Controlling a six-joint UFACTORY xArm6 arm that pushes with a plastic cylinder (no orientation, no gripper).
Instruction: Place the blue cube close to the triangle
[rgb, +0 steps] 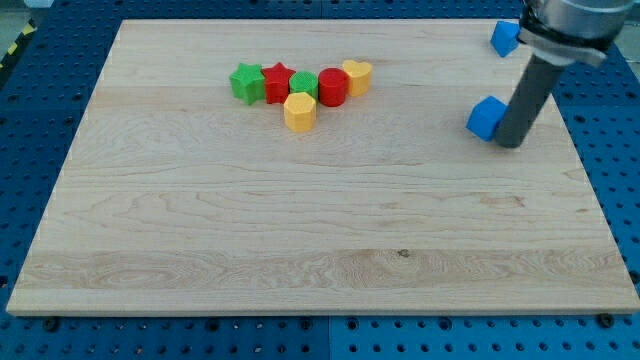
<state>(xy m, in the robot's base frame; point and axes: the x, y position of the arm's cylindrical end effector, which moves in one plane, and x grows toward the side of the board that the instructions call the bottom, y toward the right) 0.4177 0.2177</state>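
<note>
A pale wooden board (200, 220) with visible grain is lying on a blue perforated table (40, 340). Toward the view's upper left, six matte blocks are sitting in a tight cluster: a green star (246, 82) at the cluster's left end, a red star (277, 83) touching it, a green block (305, 83) of unclear shape behind a yellow hexagon (299, 111), a red cylinder (333, 87), and a yellow heart (357, 76) at the right end. At the view's right, the blue cube (486, 118) is resting on the board, well apart from the cluster. My tip (510, 143) is standing just beside the cube's right face, seemingly touching it; the rod is a plain dark cylinder with no jaws, so there is nothing to open or close. A second blue block (504, 38), its shape partly hidden by the arm, is sitting at the board's upper right corner.
</note>
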